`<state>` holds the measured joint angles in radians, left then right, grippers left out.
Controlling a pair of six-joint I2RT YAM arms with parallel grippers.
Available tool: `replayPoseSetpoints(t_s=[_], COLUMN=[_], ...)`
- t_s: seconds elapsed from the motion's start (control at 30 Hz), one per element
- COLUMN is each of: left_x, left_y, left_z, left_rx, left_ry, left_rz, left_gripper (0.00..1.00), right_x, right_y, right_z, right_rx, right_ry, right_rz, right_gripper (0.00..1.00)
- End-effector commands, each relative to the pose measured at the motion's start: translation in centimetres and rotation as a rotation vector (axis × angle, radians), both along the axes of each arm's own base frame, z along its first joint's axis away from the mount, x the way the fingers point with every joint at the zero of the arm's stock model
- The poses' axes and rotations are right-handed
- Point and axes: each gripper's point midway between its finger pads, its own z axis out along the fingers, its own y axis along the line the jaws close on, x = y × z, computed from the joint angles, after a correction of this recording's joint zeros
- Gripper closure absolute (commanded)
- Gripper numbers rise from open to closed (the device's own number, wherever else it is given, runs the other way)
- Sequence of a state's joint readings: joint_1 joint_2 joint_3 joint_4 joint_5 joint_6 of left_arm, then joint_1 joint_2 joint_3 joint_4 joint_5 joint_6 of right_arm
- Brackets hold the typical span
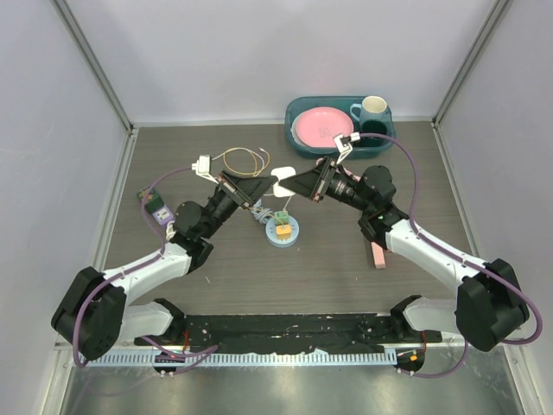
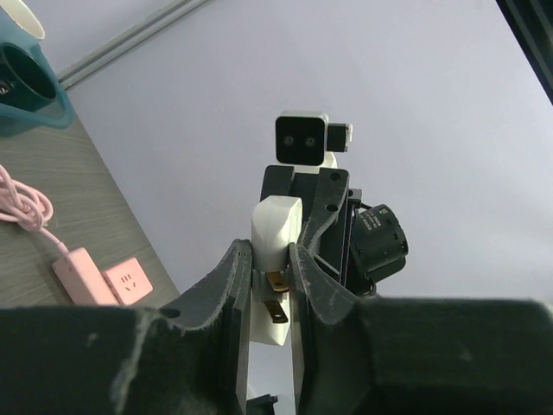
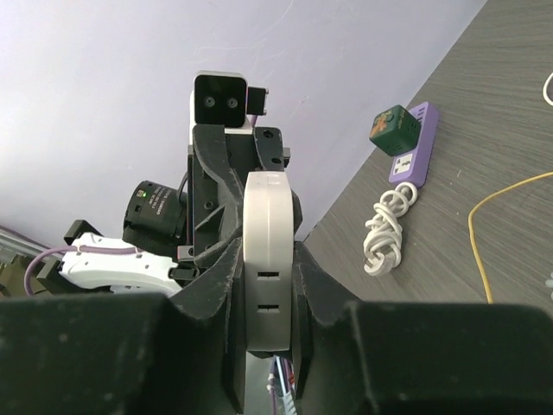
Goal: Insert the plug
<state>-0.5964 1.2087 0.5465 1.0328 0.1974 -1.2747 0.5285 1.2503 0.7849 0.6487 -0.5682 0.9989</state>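
The left gripper (image 1: 256, 195) and the right gripper (image 1: 298, 182) meet tip to tip over the middle of the table (image 1: 216, 268). A white plug (image 1: 282, 180) sits between them, and it seems both touch it. Just near of them lies a blue dish (image 1: 283, 240) with a yellow block (image 1: 282, 230). A teal tray (image 1: 292, 143) stands far right.

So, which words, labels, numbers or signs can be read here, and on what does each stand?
No text reads clearly.
The pink socket block: a small mark, too blurred to read.
The green cube: an orange pattern, no readable letters.
The white plug and the white socket: no print visible.
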Motion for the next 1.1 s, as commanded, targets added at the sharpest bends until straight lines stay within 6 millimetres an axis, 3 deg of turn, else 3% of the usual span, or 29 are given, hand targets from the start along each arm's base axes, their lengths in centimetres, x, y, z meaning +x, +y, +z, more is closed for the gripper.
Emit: replayPoseSetpoints(t_s=[0.0,0.03,0.13,0.23,0.27,0.3,0.37,0.4,0.43,0.5,0.53,0.57,0.6,0.7,1.07], left_x=[-0.8,-0.9,-1.0,-1.0,-1.0,-0.8,-1.0,-0.7,-1.1,-0.7,-0.8,-1.2,-1.2,-1.9,-2.7], left_y=[0.9,0.9,1.4,2.0,2.1,2.3,2.7,2.8,3.1,3.5,3.6,3.9,3.8,3.5,1.0], left_z=[1.1,1.0,0.7,0.1,-0.5,-1.0,-1.6,-2.5,-2.2,-3.9,-4.1,-3.3,-4.1,-3.1,0.4], left_rx=[-0.046,-0.048,-0.057,-0.047,-0.035,-0.019,0.012,0.047,0.059,0.159,0.189,0.219,0.261,0.293,0.184], left_ry=[-0.077,-0.08,-0.091,-0.099,-0.094,-0.084,-0.089,-0.067,-0.08,-0.064,-0.066,-0.115,-0.1,-0.159,-0.219], left_rz=[0.024,0.024,0.045,0.078,0.084,0.094,0.113,0.125,0.134,0.169,0.177,0.192,0.185,0.159,0.01], left_gripper=[0.71,0.54,0.31,0.17,0.16,0.15,0.15,0.15,0.14,0.14,0.14,0.15,0.16,0.16,0.27], right_x=[-0.4,-0.5,-0.6,-0.6,-0.5,-0.1,0.2,0.4,0.7,0.5,0.5,0.4,0.2,-0.3,-1.6], right_y=[-0.5,-0.5,-0.7,-1.0,-1.2,-1.5,-2.0,-2.5,-2.8,-3.5,-3.7,-3.8,-3.8,-3.3,-1.8], right_z=[2.1,2.4,2.5,2.4,2.4,1.2,1.5,-0.5,0.2,-1.2,-0.8,-0.7,-0.8,-0.2,2.7], right_rx=[0.015,0.016,0.002,-0.033,-0.048,-0.106,-0.165,-0.263,-0.293,-0.377,-0.393,-0.397,-0.397,-0.356,-0.137], right_ry=[-0.083,-0.09,-0.088,-0.089,-0.089,-0.067,-0.083,-0.053,-0.071,-0.028,-0.049,-0.046,-0.038,-0.021,0.001], right_rz=[-0.027,-0.026,-0.031,-0.036,-0.044,-0.058,-0.088,-0.107,-0.127,-0.136,-0.143,-0.141,-0.134,-0.103,-0.018], right_gripper=[0.99,0.99,0.99,0.99,0.99,0.99,0.99,0.99,0.99,0.99,0.99,0.99,0.99,0.99,0.99])
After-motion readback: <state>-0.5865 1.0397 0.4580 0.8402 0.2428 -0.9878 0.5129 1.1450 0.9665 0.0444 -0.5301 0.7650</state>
